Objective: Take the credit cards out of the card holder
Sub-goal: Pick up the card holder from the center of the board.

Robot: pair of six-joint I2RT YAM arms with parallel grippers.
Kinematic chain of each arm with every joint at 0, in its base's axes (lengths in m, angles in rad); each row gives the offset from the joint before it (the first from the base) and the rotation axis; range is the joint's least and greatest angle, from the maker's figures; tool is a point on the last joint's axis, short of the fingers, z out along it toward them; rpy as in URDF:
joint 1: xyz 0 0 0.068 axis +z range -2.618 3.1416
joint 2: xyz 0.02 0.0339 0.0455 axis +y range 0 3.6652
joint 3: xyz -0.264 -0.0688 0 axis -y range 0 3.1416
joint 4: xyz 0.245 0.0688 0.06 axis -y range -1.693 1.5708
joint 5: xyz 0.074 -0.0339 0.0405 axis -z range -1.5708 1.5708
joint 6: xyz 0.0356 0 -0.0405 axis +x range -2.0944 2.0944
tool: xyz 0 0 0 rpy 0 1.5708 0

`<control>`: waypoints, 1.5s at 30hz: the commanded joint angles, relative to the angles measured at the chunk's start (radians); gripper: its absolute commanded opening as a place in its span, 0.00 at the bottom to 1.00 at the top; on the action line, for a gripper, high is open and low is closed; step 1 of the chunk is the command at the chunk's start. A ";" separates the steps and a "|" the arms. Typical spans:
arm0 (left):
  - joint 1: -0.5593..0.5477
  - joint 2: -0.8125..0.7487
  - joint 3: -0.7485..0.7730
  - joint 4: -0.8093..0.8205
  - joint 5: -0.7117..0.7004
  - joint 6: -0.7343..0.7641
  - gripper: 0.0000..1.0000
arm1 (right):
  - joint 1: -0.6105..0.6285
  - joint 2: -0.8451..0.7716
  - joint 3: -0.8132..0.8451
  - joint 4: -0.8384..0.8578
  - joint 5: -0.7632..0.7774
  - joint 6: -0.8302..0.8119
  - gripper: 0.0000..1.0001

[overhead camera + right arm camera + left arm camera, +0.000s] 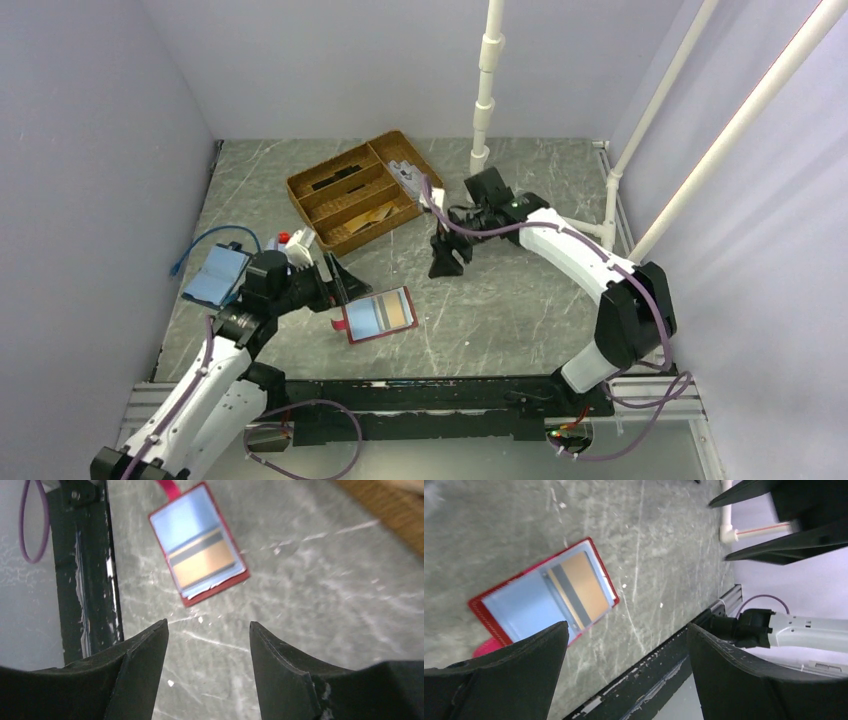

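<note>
From above, the card holder [372, 318] lies open, a gold-tan card [398, 312] inside, just beside the left gripper [340, 282]; wooden tray [355, 190] behind; left wrist: jaws wide, empty; right wrist: right gripper [207, 625] parted, empty, holder ahead.

Grey marbled bench [520, 310], surface scratched. Centre-left of the top view: red card holder [378, 314] lying flat and open, lining up, with tan and grey bands showing in its right half. Upper centre: brown compartmented tray [311, 217], set diagonally, well apart from the holder. Left edge: light-blue booklet case [216, 275], with a blue cable [200, 243] looping just above it.
</note>
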State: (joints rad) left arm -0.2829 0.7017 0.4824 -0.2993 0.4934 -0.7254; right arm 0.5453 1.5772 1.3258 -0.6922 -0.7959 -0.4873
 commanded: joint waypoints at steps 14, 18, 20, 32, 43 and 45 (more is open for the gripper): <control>-0.424 0.095 -0.011 0.042 -0.451 -0.168 0.89 | -0.021 -0.091 -0.283 0.248 -0.115 -0.003 0.65; -0.430 0.137 -0.014 0.078 -0.449 -0.173 0.89 | -0.016 -0.085 -0.306 0.307 -0.087 0.061 0.62; -0.430 0.161 -0.007 0.089 -0.447 -0.169 0.89 | -0.010 -0.078 -0.313 0.334 -0.066 0.093 0.61; -0.432 0.231 -0.019 0.154 -0.476 -0.186 0.89 | 0.054 0.013 -0.292 0.351 -0.006 0.158 0.55; -0.433 0.250 -0.046 0.179 -0.475 -0.209 0.89 | 0.085 0.070 -0.266 0.337 0.045 0.178 0.51; -0.433 0.248 -0.049 0.182 -0.477 -0.209 0.89 | 0.087 0.073 -0.264 0.340 0.056 0.182 0.51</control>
State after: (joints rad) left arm -0.7105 0.9531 0.4446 -0.1604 0.0357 -0.9157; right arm 0.6243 1.6497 1.0172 -0.3725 -0.7624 -0.3210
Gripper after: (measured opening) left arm 0.892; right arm 0.515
